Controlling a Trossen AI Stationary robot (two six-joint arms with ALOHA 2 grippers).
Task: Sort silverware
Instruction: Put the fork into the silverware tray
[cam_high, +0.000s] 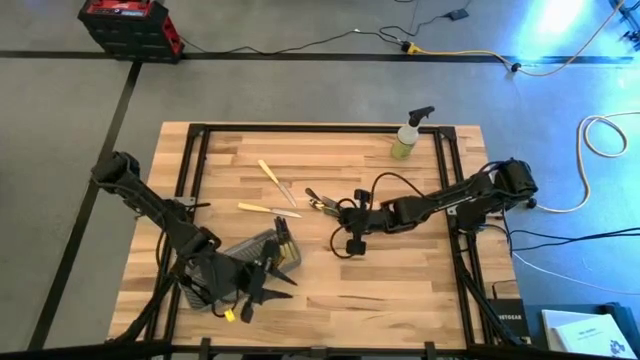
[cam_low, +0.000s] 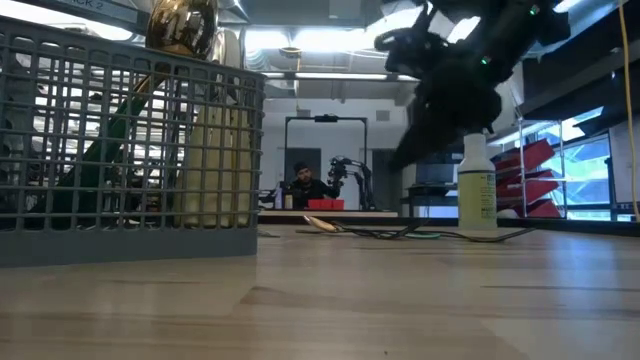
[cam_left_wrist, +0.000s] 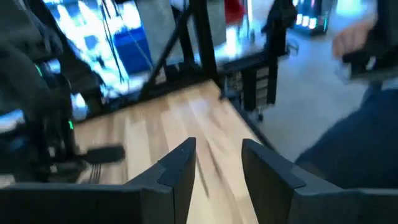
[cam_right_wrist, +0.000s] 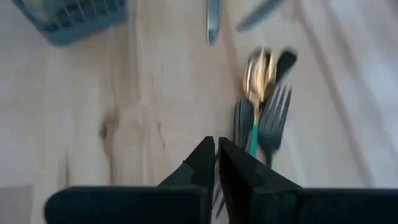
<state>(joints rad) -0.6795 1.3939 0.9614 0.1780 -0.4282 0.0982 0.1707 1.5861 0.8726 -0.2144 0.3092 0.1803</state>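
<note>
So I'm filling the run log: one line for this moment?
left end effector: open, empty, beside grey wire-mesh caddy | right end effector: shut, empty, near gold-headed silverware pile

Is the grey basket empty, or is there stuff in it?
Not empty. The basket holds silverware standing up inside: a gold head sticks out over the rim, with cream and green handles showing behind the mesh.
</note>
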